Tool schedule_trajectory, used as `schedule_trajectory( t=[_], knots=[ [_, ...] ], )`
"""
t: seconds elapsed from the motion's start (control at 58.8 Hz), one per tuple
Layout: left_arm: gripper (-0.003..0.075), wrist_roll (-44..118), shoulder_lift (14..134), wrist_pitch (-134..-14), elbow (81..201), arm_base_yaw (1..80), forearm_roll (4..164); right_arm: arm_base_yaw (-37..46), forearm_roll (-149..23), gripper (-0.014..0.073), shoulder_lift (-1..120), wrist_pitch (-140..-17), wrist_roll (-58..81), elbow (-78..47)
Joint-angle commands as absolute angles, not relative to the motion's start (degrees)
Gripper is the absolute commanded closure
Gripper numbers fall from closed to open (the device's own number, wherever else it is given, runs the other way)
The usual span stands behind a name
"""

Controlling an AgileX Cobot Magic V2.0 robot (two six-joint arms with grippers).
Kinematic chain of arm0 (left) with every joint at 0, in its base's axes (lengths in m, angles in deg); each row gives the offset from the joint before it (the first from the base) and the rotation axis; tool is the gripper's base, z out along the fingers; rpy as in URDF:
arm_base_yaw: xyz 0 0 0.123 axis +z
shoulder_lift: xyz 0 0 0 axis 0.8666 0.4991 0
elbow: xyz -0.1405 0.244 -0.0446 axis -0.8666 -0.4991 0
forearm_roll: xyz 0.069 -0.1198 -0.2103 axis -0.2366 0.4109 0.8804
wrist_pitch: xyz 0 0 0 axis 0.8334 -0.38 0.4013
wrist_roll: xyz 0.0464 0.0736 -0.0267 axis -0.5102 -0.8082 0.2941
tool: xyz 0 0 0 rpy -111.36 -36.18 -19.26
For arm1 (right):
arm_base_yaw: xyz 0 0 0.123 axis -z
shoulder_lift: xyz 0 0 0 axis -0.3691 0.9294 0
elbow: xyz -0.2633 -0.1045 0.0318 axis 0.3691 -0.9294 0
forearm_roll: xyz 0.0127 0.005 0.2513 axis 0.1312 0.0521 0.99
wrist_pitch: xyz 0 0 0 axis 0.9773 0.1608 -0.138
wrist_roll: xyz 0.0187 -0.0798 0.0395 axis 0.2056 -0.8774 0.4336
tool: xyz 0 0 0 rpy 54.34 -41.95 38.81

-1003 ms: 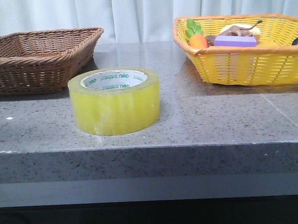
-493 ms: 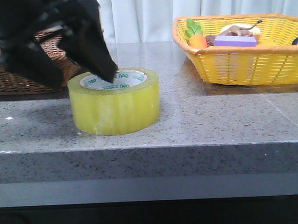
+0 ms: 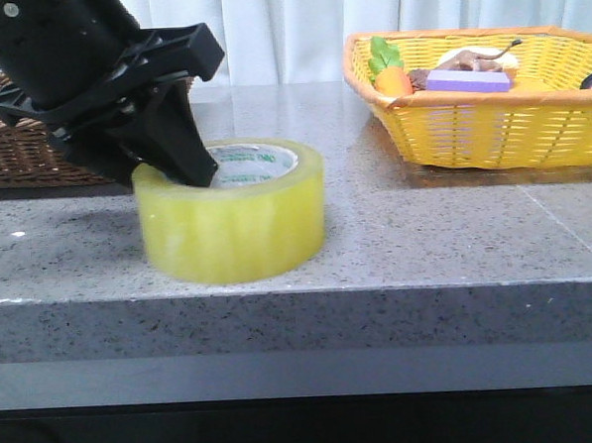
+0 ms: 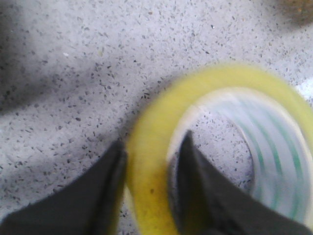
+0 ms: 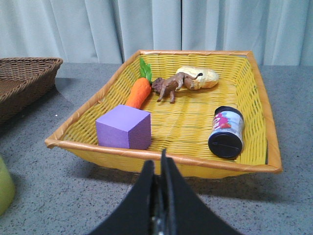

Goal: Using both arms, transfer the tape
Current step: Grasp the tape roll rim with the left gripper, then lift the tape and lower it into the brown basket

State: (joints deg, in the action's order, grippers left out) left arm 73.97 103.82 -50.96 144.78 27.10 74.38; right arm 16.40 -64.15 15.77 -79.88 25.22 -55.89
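The gray speckled table (image 3: 426,235) holds everything. At its back left is a brown basket (image 3: 14,147), partly hidden by the big black left arm (image 3: 59,65). At the back right is a yellow basket (image 5: 254,122), and inside it are a purple block (image 5: 123,127), a toy carrot (image 5: 138,90), a little brown animal (image 5: 171,86), a pale yellow lump (image 5: 198,77) and a small jar with a black lid (image 5: 226,132). The tape (image 3: 232,222) sits near the front edge of the table, a bit left of the middle. The left gripper (image 4: 149,181) pinches the wall of the roll, one finger inside the hole and one outside. The right gripper (image 5: 160,196) is away from the tape, in front of the yellow basket, with its fingers pressed together and holding nothing.
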Motion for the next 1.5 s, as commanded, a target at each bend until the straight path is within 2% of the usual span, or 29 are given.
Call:
schedule_trajectory(
  t=[0.0, 0.238, 0.51, 0.952, 1.122, 1.241, 1.326, 1.479],
  knots=[
    [0.0608, 74.3, 102.0, -52.4, 146.8, 26.7, 75.2, 16.3, -63.7, 0.0683, 16.2, -74.8, 24.8, -54.5],
    [0.0608, 74.1, 98.7, -46.8, 156.9, 26.7, 71.3, 16.3, -63.7, 0.0683, 16.2, -74.8, 24.8, -54.5],
    [0.0608, 74.1, 96.9, -46.6, 169.8, 28.0, 63.8, 16.3, -63.7, 0.0683, 16.2, -74.8, 24.8, -54.5],
    [0.0608, 74.1, 103.4, -50.2, 170.5, 50.3, 63.8, 16.3, -63.7, 0.0683, 16.2, -74.8, 24.8, -54.5],
    [0.0608, 74.1, 108.7, -51.7, 170.5, 55.3, 63.8, 16.3, -63.7, 0.0683, 16.2, -74.8, 24.8, -54.5],
    [0.0600, 74.1, 111.9, -51.7, 170.5, 55.8, 63.8, 16.3, -63.7, 0.0683, 16.2, -74.8, 24.8, -54.5],
    [0.0566, 74.1, 113.5, -51.7, 170.5, 55.8, 63.8, 16.3, -63.7, 0.0683, 16.2, -74.8, 24.8, -54.5],
    [0.0418, 74.1, 113.7, -51.7, 170.5, 55.8, 63.8, 16.3, -63.7, 0.0683, 16.2, -74.8, 24.8, -54.5]
  ],
)
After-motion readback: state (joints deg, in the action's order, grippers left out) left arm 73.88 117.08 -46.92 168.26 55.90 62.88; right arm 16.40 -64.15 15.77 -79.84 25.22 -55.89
